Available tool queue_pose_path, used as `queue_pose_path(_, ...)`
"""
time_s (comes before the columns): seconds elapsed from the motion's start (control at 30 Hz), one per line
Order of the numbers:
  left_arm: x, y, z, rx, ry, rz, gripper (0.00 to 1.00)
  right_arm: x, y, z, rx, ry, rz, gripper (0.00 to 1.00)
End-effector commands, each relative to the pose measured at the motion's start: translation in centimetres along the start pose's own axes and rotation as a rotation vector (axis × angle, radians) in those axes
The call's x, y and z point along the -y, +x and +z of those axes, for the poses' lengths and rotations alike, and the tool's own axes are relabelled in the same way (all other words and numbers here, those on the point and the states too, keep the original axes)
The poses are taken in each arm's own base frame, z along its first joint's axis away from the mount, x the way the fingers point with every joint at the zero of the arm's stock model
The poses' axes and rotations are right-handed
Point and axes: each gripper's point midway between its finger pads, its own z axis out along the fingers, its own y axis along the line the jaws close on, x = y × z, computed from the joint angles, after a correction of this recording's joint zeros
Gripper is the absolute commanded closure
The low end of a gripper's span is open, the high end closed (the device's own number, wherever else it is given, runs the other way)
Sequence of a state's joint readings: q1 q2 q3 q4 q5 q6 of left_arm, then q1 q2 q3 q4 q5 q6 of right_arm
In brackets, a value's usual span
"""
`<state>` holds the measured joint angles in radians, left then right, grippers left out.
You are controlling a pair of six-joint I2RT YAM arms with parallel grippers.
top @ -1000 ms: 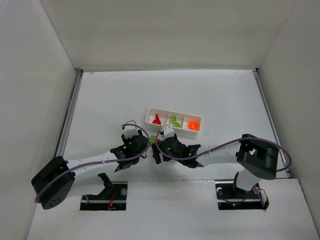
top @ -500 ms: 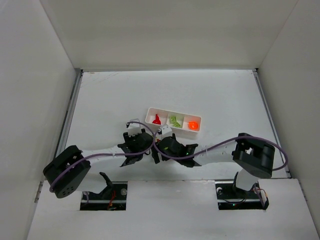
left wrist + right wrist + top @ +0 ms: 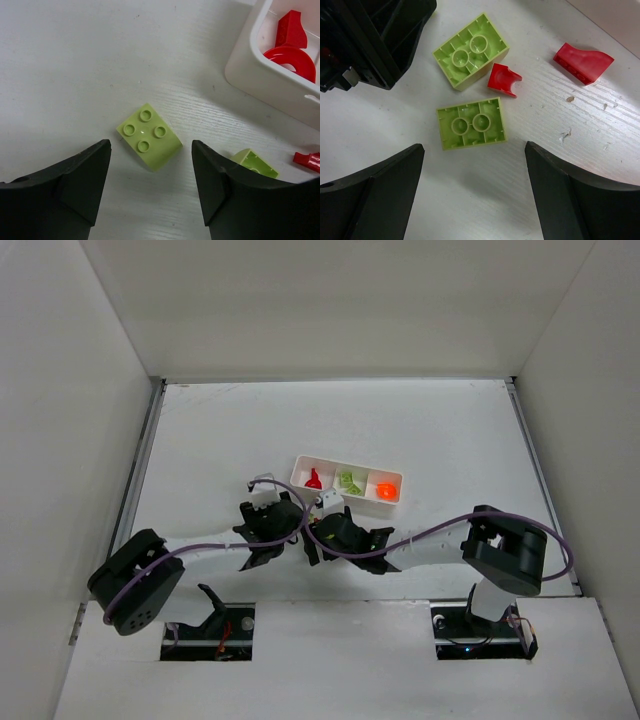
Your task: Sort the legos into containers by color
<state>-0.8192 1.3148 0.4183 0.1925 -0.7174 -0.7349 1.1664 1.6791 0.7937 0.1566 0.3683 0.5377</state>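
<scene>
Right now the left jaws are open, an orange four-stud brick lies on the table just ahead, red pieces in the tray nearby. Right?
Off: the four-stud brick is lime green, not orange, per the left wrist view. Rest holds: left jaws open, brick on the table just ahead, red pieces in the tray nearby.
</scene>
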Motion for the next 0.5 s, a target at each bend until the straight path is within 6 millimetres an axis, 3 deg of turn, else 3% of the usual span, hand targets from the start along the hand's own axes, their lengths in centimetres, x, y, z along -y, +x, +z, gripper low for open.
queue_pose_path(0.0, 0.5, -1.0, -0.3, 0.038, 0.022, -0.038, 0.35, -1.1, -2.2, -0.3, 0.055, -0.015, 0.012, 0.12)
queue_pose_path(0.27, 0.6, -1.0, 0.9, 0.038, -0.018, -0.092, 0.36, -1.8, -1.9, -0.2, 0.053, -0.034, 0.011, 0.12)
queue_pose_path(0.37, 0.5, -0.5, 1.6, 0.026, -0.047, -0.094, 0.41, -1.8, -1.9, -0.5, 0.056, -0.038, 0.014, 0.12)
queue_pose_path(0.47, 0.2, 0.3, 2.0, 0.011, -0.065, -0.086, 0.53, -1.6, -1.6, -0.6, 0.054, -0.037, 0.015, 0.12)
